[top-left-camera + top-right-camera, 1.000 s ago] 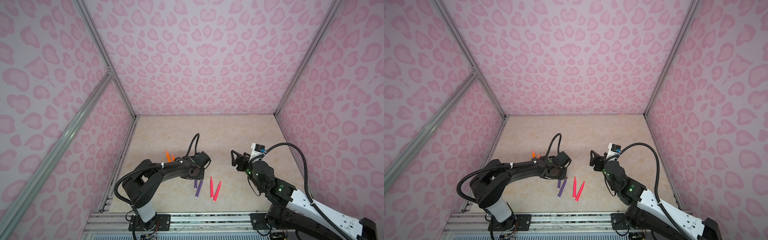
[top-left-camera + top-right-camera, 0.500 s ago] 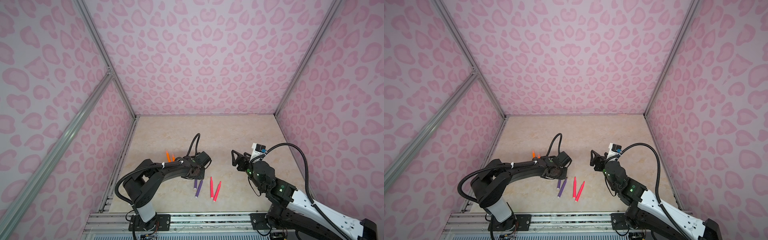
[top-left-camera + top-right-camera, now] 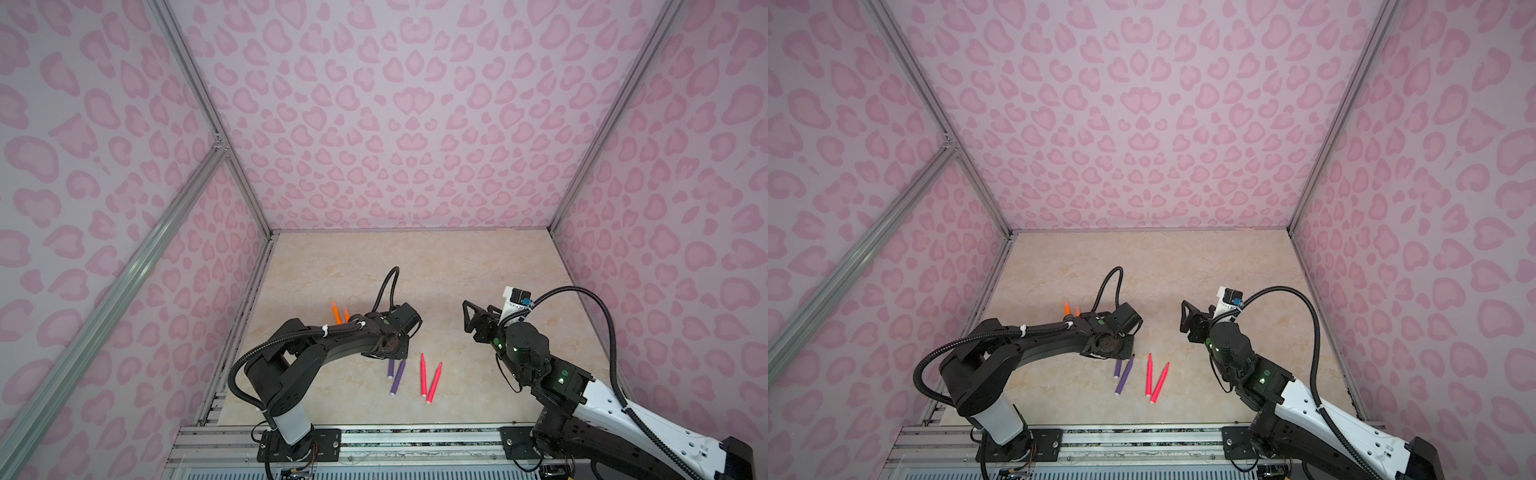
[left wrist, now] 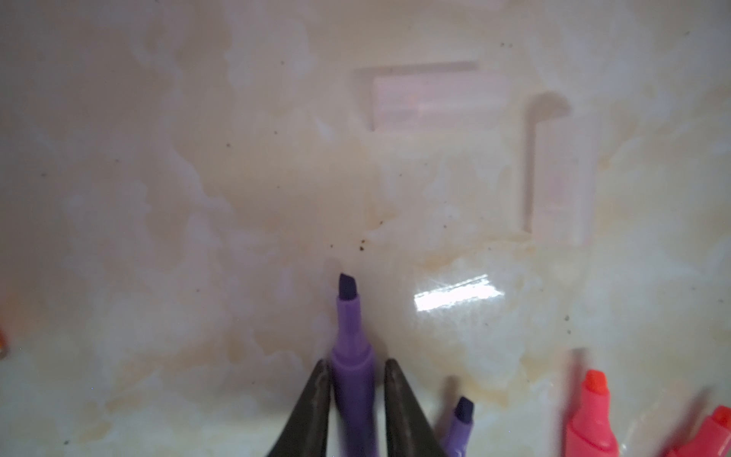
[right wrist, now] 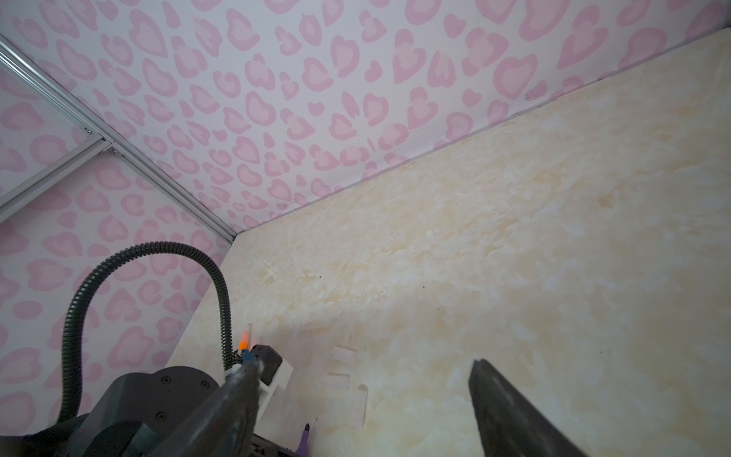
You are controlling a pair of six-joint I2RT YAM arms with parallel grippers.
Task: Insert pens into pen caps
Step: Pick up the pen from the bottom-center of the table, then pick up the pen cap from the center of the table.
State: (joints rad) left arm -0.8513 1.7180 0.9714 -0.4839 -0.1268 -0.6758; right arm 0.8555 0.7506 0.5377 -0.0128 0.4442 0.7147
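Note:
My left gripper (image 4: pixel 356 380) is closing on a purple pen (image 4: pixel 350 348), whose dark tip points away from the fingers low over the beige table. In both top views this gripper (image 3: pixel 386 353) (image 3: pixel 1108 349) covers the tip ends of the two purple pens (image 3: pixel 398 377). A second purple pen (image 4: pixel 461 419) and two pink-red pens (image 4: pixel 589 415) (image 3: pixel 428 380) lie beside it. Two clear pen caps (image 4: pixel 435 99) (image 4: pixel 561 174) lie ahead of the tip of the pen between my fingers. My right gripper (image 3: pixel 478 318) (image 5: pixel 366 366) hangs open and empty above the table, right of the pens.
Two orange pens (image 3: pixel 338 312) lie behind the left arm, partly hidden by it. Faint clear caps (image 5: pixel 343 354) (image 5: pixel 358 407) show in the right wrist view near the left wrist. Pink patterned walls (image 3: pixel 415 124) close in the table (image 3: pixel 457 257) on three sides.

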